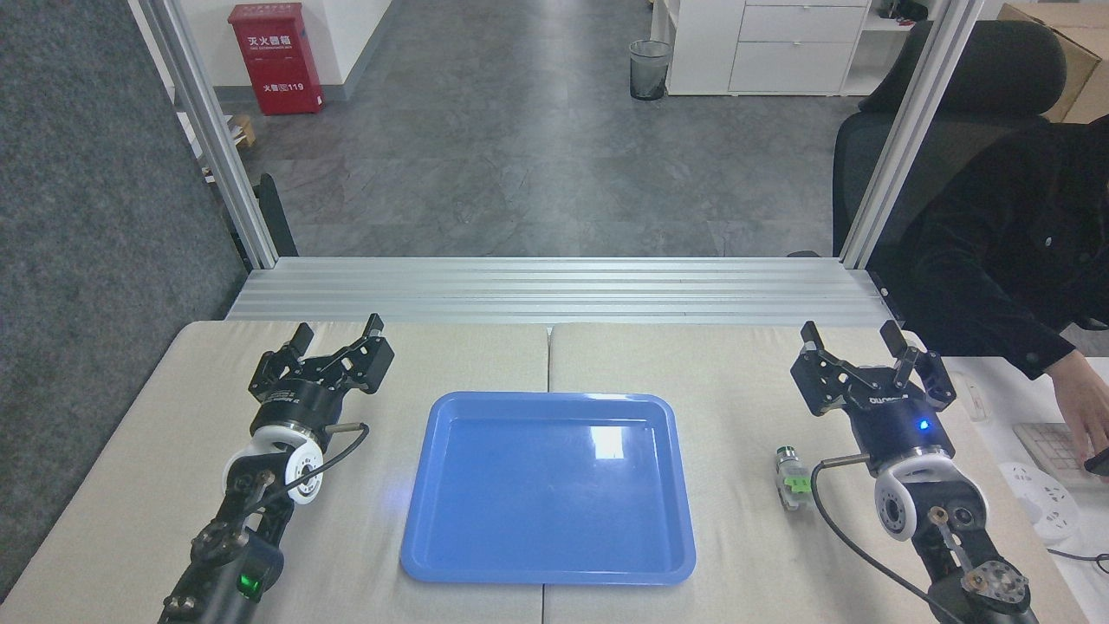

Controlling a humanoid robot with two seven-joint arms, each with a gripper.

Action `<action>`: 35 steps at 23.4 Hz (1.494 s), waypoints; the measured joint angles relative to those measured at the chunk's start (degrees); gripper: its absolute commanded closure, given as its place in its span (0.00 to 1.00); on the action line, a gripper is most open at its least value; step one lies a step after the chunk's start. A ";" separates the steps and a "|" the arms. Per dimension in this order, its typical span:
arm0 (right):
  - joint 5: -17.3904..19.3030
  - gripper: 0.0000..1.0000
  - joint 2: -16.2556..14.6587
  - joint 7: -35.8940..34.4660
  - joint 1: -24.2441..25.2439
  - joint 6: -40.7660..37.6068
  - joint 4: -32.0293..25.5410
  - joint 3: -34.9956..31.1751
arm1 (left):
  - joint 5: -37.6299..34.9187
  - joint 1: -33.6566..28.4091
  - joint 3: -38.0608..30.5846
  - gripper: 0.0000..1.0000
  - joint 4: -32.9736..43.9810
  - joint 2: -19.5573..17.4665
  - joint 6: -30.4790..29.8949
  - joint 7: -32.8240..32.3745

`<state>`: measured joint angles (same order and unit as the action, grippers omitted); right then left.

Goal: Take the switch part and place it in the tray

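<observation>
The blue tray (548, 490) lies flat in the middle of the table with nothing in it. The switch part (791, 479), with its metal end, green block and pale base, rests on the table right of the tray. My right gripper (853, 340) is open, held above the table a little behind and to the right of the switch part, and holds nothing. On the far side of the tray, to the left, my left gripper (338, 331) is open too, with nothing between its fingers.
A person in a dark sleeve (996, 260) sits at the right edge with a hand (1083, 416) near a keyboard and power strip (1035, 498). An aluminium frame rail (554, 290) runs along the table's far edge.
</observation>
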<state>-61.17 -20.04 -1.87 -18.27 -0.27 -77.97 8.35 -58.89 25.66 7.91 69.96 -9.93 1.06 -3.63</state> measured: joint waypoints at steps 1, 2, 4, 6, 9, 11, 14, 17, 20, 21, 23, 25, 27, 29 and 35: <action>-0.01 0.02 0.00 0.00 0.00 0.00 0.00 0.00 | 0.00 0.00 0.00 0.00 0.00 0.00 0.00 0.00; -0.02 0.02 0.00 0.00 0.00 0.00 0.00 0.00 | 0.00 0.00 0.00 0.00 0.00 0.00 0.00 0.00; -0.04 0.02 -0.03 0.00 0.01 0.00 0.00 0.00 | 0.00 0.00 0.00 0.00 0.00 0.00 0.00 0.00; -0.05 0.02 -0.05 0.00 0.01 0.00 0.00 0.00 | 0.00 0.00 0.00 0.00 0.00 0.00 0.00 0.00; -0.06 0.02 -0.10 0.04 0.06 0.00 0.00 0.01 | 0.00 0.00 0.00 0.00 0.00 0.00 0.00 0.00; -0.07 0.02 -0.13 0.11 0.08 0.00 0.00 0.02 | 0.00 0.00 0.00 0.00 0.00 0.00 0.00 0.00; -0.07 0.02 -0.25 0.16 0.10 0.00 0.03 0.04 | 0.00 0.00 0.00 0.00 0.00 0.00 0.00 0.00; -0.08 0.02 -0.38 0.23 0.18 0.00 0.04 0.06 | 0.00 0.00 0.00 0.00 0.00 0.00 0.00 0.00; -0.08 0.02 -0.52 0.26 0.22 0.00 0.05 0.07 | 0.00 0.00 0.00 0.00 0.00 0.00 0.00 0.00; -0.08 0.02 -0.55 0.26 0.22 0.00 0.05 0.07 | 0.00 0.00 0.00 0.00 0.00 0.00 0.00 0.00; -0.08 0.02 -0.62 0.26 0.23 0.00 0.06 0.08 | 0.00 0.00 0.00 0.00 0.00 0.00 0.00 0.00; -0.08 0.02 -0.72 0.26 0.23 -0.04 0.06 0.09 | 0.00 0.00 0.00 0.00 0.00 0.00 0.00 0.00; -0.08 0.02 -0.79 0.26 0.26 -0.04 0.06 0.12 | 0.00 0.00 0.00 0.00 0.00 0.00 0.00 0.00; -0.10 0.02 -0.85 0.26 0.27 -0.05 0.05 0.12 | 0.00 0.00 0.00 0.00 0.00 0.00 0.00 0.00; -0.10 0.02 -1.02 0.27 0.31 -0.05 0.04 0.14 | 0.00 0.00 0.00 0.00 0.00 0.00 0.00 0.00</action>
<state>-61.28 -21.06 -1.60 -17.96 -0.32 -77.93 8.50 -58.89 25.66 7.91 69.96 -9.93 1.07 -3.63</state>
